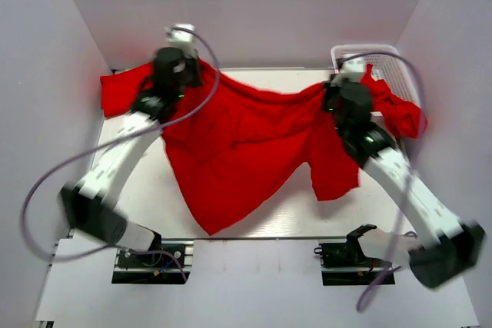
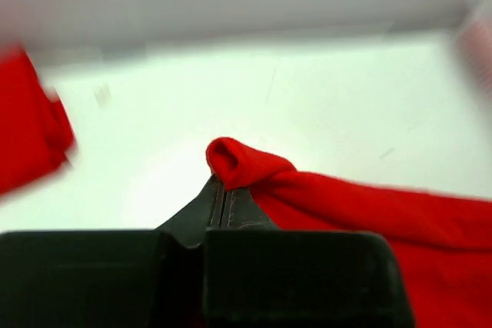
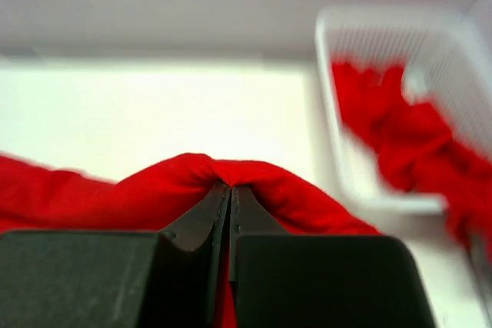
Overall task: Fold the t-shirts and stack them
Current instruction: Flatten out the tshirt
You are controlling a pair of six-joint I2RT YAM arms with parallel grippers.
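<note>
On the side farthest from the basket (image 1: 380, 49) lies a bunch of red cloth (image 1: 117, 91). It is probably a second shirt, though blur in the top view leaves that unsure. Next toward the basket, the left gripper (image 2: 225, 191) is pinched tight on a nub of the t-shirt (image 1: 238, 147). The shirt's held edge runs straight across toward the basket, sagging a little in the middle. Its body drapes from that line onto the table (image 1: 173, 213), one corner reaching toward the arms' bases. The right gripper (image 3: 231, 190), just beside the basket and the arm nearer to it, is clamped on the other end of that edge. More red shirts (image 1: 403, 113) spill from the basket itself. Laying the shirt flat, I judge, turns on both grippers holding that cross-table edge taut as they lower it, with the cloth trailing toward the bases.
</note>
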